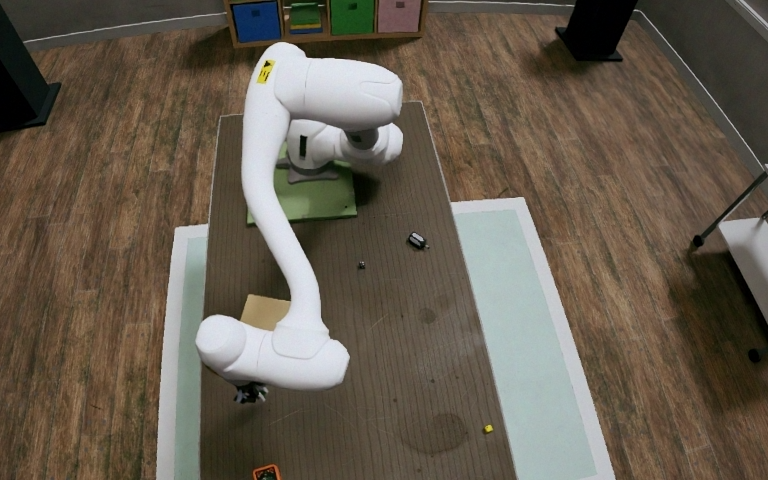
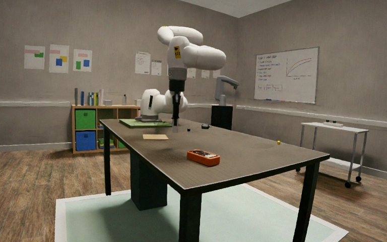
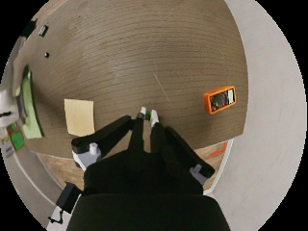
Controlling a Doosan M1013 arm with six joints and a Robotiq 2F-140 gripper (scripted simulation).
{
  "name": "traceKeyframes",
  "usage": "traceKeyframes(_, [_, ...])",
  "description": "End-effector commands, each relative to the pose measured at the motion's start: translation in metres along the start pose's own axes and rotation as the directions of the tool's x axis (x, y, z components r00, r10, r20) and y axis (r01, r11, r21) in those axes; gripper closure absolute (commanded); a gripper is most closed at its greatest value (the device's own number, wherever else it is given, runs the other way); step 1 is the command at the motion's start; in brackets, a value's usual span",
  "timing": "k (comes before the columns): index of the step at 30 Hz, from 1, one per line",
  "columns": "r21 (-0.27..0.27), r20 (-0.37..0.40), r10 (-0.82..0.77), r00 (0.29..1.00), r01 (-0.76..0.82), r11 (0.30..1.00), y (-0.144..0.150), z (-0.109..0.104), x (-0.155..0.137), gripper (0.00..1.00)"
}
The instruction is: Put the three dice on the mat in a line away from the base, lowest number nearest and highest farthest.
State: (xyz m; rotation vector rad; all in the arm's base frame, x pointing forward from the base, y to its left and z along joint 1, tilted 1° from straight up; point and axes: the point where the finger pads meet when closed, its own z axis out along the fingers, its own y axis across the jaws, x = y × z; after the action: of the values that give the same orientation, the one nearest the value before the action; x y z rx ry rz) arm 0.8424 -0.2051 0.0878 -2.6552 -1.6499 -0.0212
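Note:
The tan square mat [image 1: 264, 309] [image 2: 155, 136] [image 3: 79, 116] lies on the table with no die seen on it; the arm covers part of it in the top view. My gripper [image 1: 250, 393] [image 2: 175, 129] [image 3: 147, 114] is shut on a small green die [image 3: 148, 115] and hangs above the table, beyond the mat from the base. A small dark die [image 1: 361, 265] [image 2: 188, 129] [image 3: 46, 55] lies on the table between the base and the mat's distance, off to the side. A yellow die [image 1: 488, 428] [image 2: 278, 142] lies near the table's far side edge. The die numbers are too small to read.
An orange meter-like device [image 1: 267, 473] [image 2: 203, 157] [image 3: 219, 99] lies beyond the gripper from the base. A small black and grey object [image 1: 417, 240] [image 2: 205, 126] [image 3: 42, 31] lies near the dark die. The robot's base stands on a green plate [image 1: 323, 208] [image 2: 129, 123] [image 3: 31, 111].

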Motion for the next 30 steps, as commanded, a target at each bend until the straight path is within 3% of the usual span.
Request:
traceKeyframes(1, [-0.001, -0.001, 0.000, 1.000, 0.000, 1.000, 0.000, -0.021, 0.000, 0.84])
traceKeyframes(16, [-0.001, -0.001, -0.002, 1.000, 0.002, 1.000, -0.004, -0.028, -0.003, 0.84])
traceKeyframes(19, [-0.001, -0.001, -0.028, 1.000, 0.028, 1.000, -0.052, -0.036, -0.028, 0.84])
traceKeyframes(22, [-0.001, -0.001, -0.028, 1.000, 0.028, 1.000, -0.052, -0.036, -0.028, 0.84])
traceKeyframes(24, [-0.001, -0.001, -0.060, 0.998, 0.060, 0.998, -0.107, -0.040, -0.053, 0.84])
traceKeyframes(27, [-0.001, -0.001, -0.060, 0.998, 0.060, 0.998, -0.113, -0.041, -0.056, 0.84])
traceKeyframes(28, [-0.001, -0.001, -0.077, 0.997, 0.077, 0.997, -0.148, -0.042, -0.070, 0.84])
traceKeyframes(30, [-0.001, -0.001, -0.077, 0.997, 0.077, 0.997, -0.148, -0.042, -0.070, 0.84])
